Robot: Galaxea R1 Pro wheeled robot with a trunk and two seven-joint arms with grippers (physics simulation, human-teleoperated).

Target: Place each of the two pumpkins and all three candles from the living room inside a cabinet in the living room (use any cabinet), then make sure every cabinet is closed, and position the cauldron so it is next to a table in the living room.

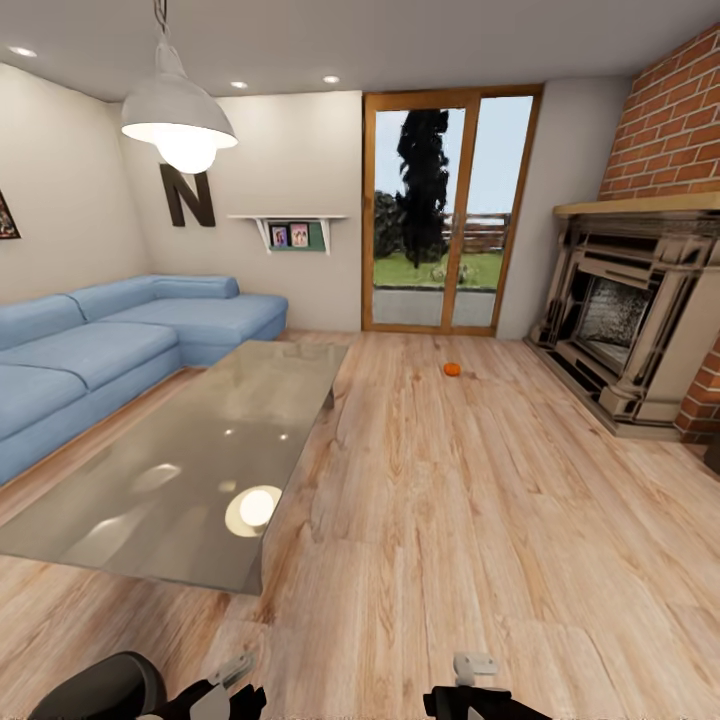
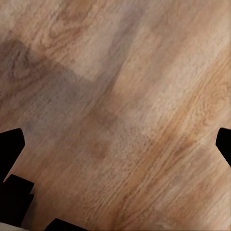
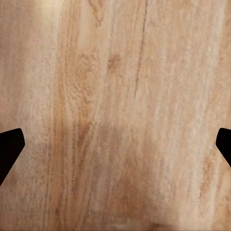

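One small orange pumpkin lies on the light wood floor of the living room, far ahead of me between the glass door and the fireplace. A low glass-topped table stands ahead on my left. My two arms sit low at the near edge of the head view, the left arm and the right arm. My left gripper is open over bare floor planks. My right gripper is open too, with nothing between its fingers. The candles and the cabinet are out of view, but the cauldron shows beside my left arm.
A blue corner sofa runs along the left wall behind the table. An ornate fireplace under a brick chimney fills the right side. A glass door is at the back. A pendant lamp hangs over the table. Open floor lies between table and fireplace.
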